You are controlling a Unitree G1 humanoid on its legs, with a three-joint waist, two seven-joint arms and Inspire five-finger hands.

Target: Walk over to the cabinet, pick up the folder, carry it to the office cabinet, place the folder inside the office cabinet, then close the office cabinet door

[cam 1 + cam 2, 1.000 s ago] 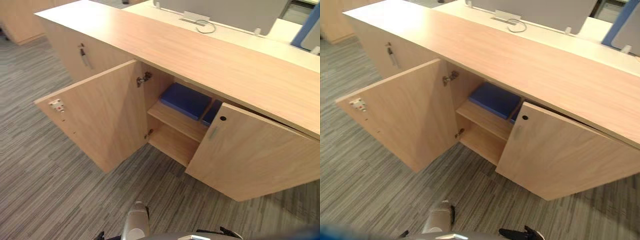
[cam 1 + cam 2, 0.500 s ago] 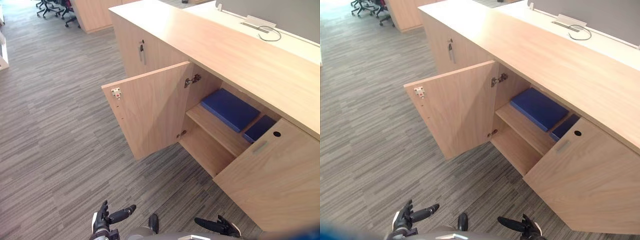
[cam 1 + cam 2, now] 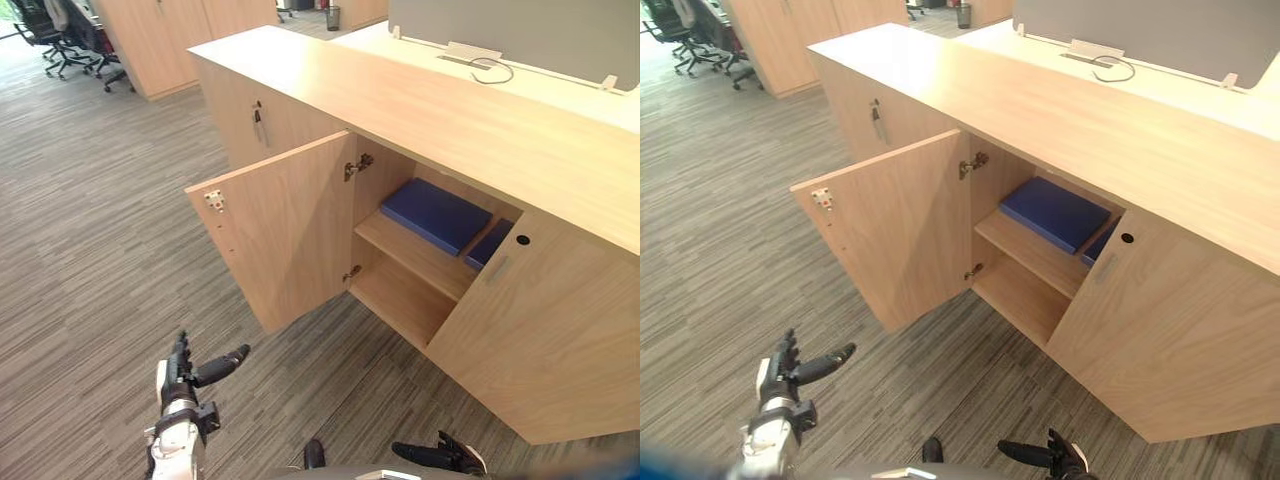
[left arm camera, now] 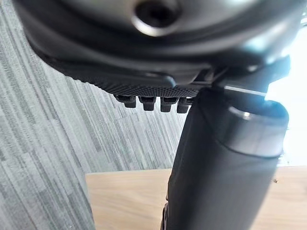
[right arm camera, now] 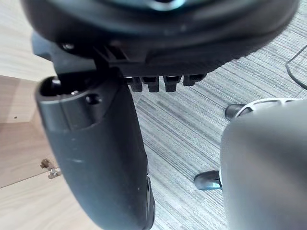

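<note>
Folder (image 3: pixel 435 213) lying flat on upper shelf (image 3: pixel 415 255) of open office cabinet (image 3: pixel 450 120), well ahead of left hand (image 3: pixel 182 383) and right hand (image 3: pixel 440 457), both released and outstretched, holding nothing, low over carpet (image 3: pixel 80 250).

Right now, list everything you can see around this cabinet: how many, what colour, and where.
cabinet: one, light wood, long, across the middle
left door: one, light wood, swung wide open
right door: one, light wood, partly open
big folder: one, blue, flat on the upper shelf inside
small folder: one, blue, beside it, partly behind the right door
shelf: one, light wood, inside the cabinet
partition: one, grey, on the pale desk behind
cable: one, dark, looped on that desk
chairs: several, dark, far left corner
carpet: grey, striped, all over the floor
left hand: dark, open, low on the left over the carpet
right hand: dark, open, at the bottom edge
</note>
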